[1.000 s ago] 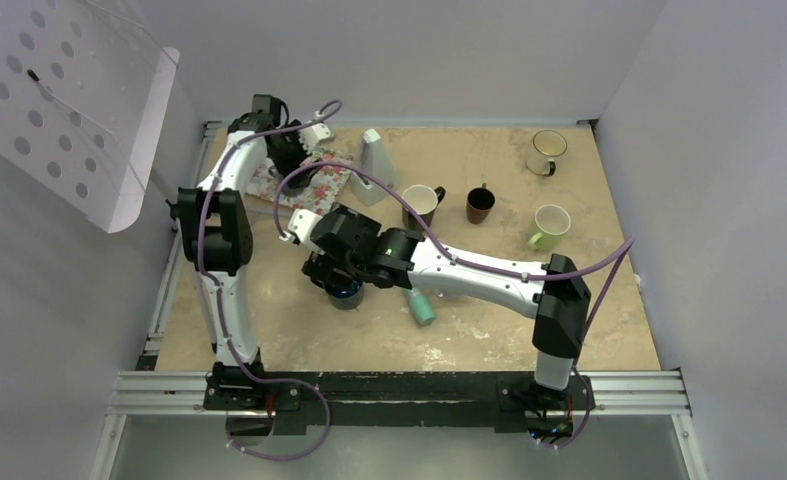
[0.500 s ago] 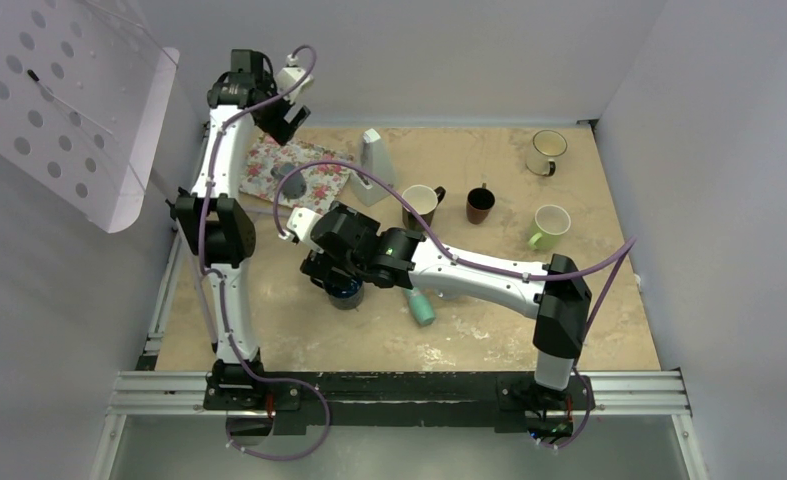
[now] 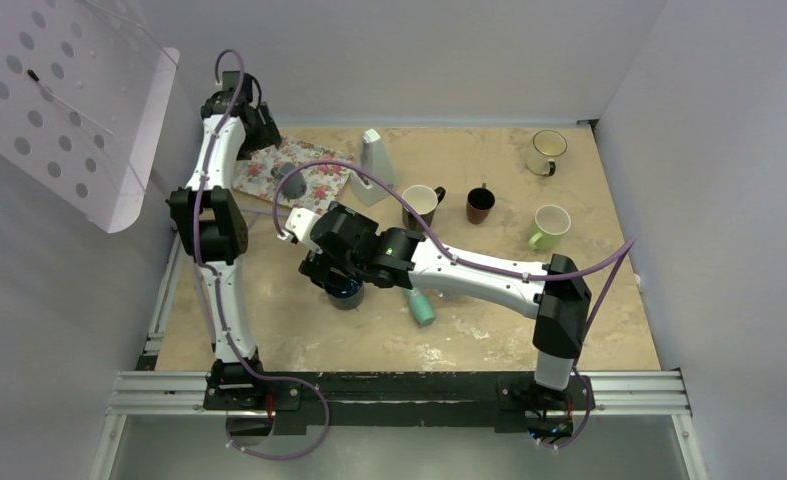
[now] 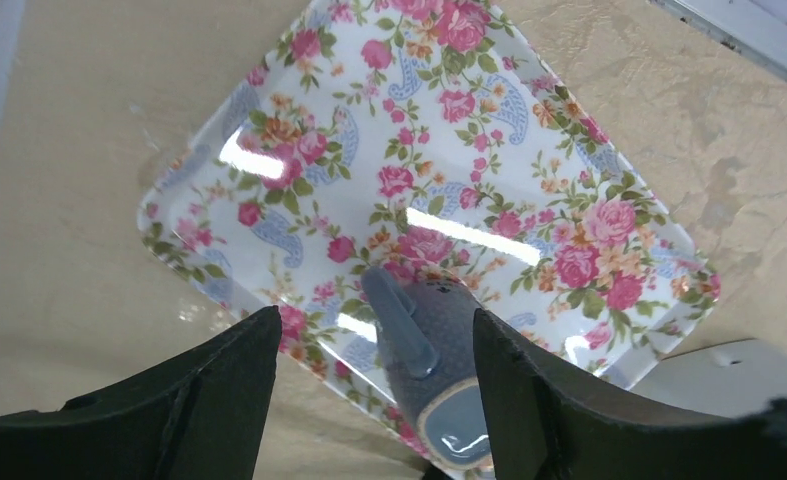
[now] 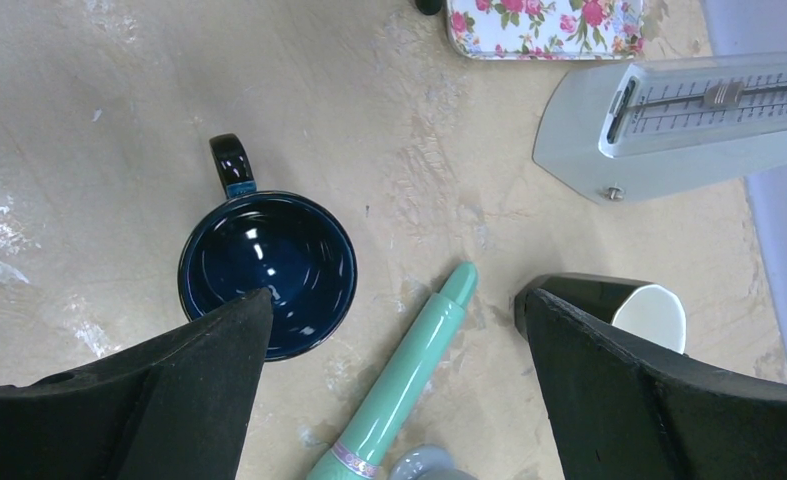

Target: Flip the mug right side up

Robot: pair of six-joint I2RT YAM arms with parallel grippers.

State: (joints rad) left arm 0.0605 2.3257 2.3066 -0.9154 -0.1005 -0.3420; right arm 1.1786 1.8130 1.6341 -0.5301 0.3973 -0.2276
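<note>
A grey mug [image 4: 439,355] stands upside down on the floral tray [image 4: 299,150], its glazed base and handle facing up; it also shows in the top view [image 3: 291,183]. My left gripper [image 4: 374,330] is open and empty, near this mug, and sits at the far left corner in the top view [image 3: 256,125]. My right gripper [image 5: 391,300] is open and empty, hovering over an upright dark blue mug [image 5: 267,272], which the top view [image 3: 346,291] shows mid-table.
A teal pen-like stick [image 5: 409,370] lies beside the blue mug. A white metronome [image 3: 373,165] stands next to the tray. A cream-and-brown mug [image 3: 422,205], a small dark mug [image 3: 480,204], a green mug [image 3: 549,225] and a cream mug [image 3: 546,152] stand upright at the right.
My left gripper has risen off the floral tray and drawn back toward the far left corner, leaving the grey mug uncovered on the tray. The right arm has barely moved.
</note>
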